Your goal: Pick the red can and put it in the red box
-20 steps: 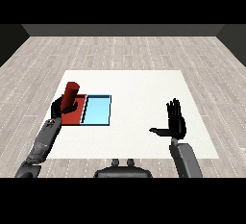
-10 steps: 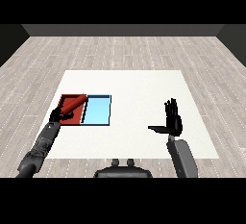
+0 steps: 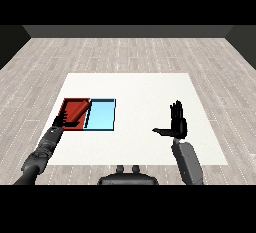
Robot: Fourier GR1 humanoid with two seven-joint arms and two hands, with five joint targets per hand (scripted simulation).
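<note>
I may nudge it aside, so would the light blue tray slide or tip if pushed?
Probably slides, not tips: the light blue tray lies low and flat on the white table. Pushed left, it would likely shove the red tray, which adjoins it.

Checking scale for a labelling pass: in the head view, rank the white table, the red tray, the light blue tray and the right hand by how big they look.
1. White table
2. Red tray and light blue tray: alike, unranked; the red one is partly hidden.
3. Right hand
</note>
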